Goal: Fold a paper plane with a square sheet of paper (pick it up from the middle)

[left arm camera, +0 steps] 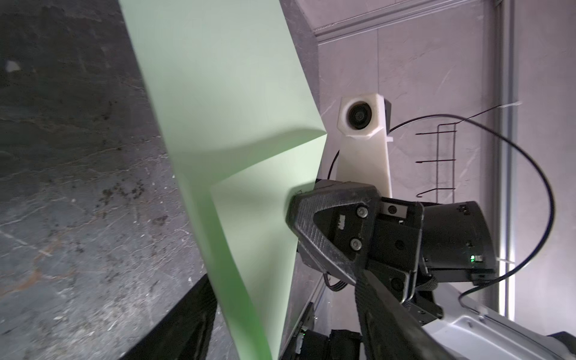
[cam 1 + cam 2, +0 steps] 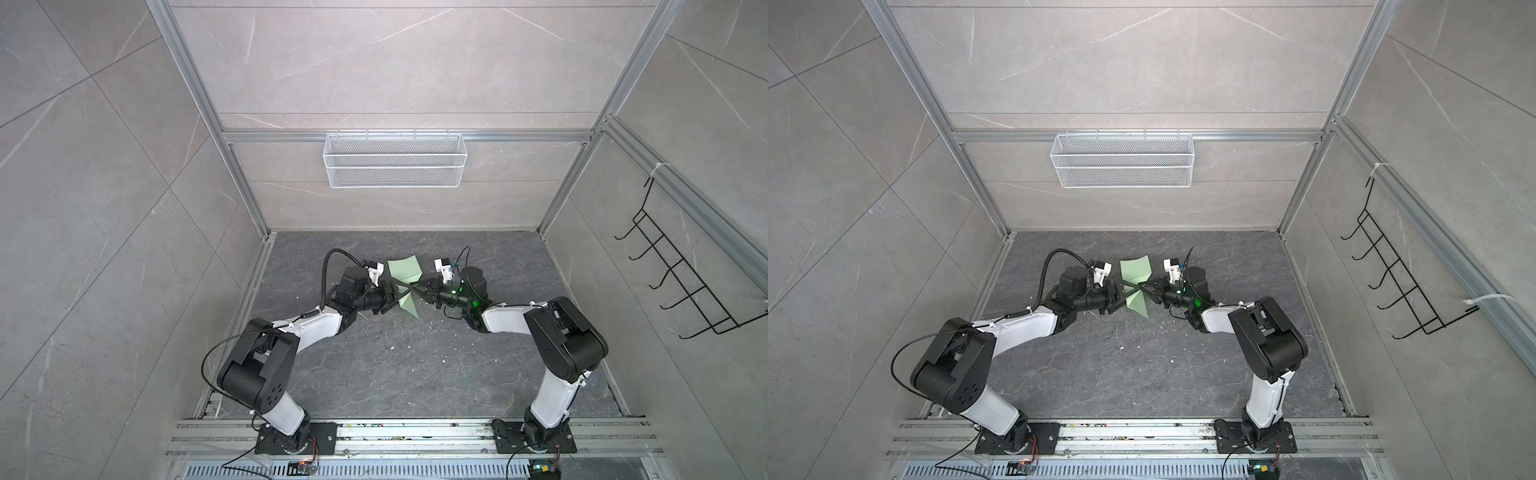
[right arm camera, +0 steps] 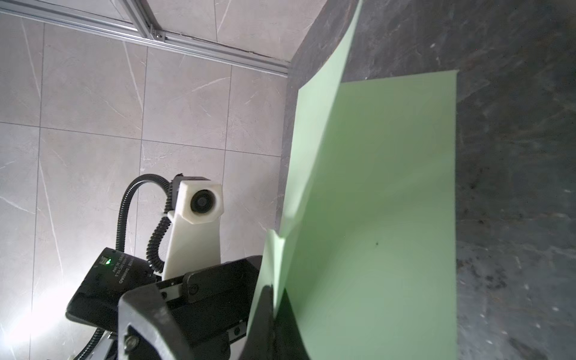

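Observation:
The square sheet of paper (image 2: 405,269) (image 2: 1135,269) is pale green and hangs in the air above the middle of the dark floor, bent along folds into an upper and a lower flap. My right gripper (image 2: 410,288) (image 2: 1142,287) (image 3: 271,311) is shut on its edge near the middle. My left gripper (image 2: 400,296) (image 2: 1128,294) (image 1: 285,280) faces it from the other side. It is open, with one finger on each side of the paper (image 1: 233,109) and not pressing it. The paper (image 3: 374,187) fills much of the right wrist view. No paper plane is in view.
A white wire basket (image 2: 395,160) hangs on the back wall. A black wire hook rack (image 2: 685,282) hangs on the right wall. Aluminium posts (image 2: 249,199) frame the cell, and a rail (image 2: 415,432) runs along the front. Small white specks (image 2: 409,345) lie on the floor.

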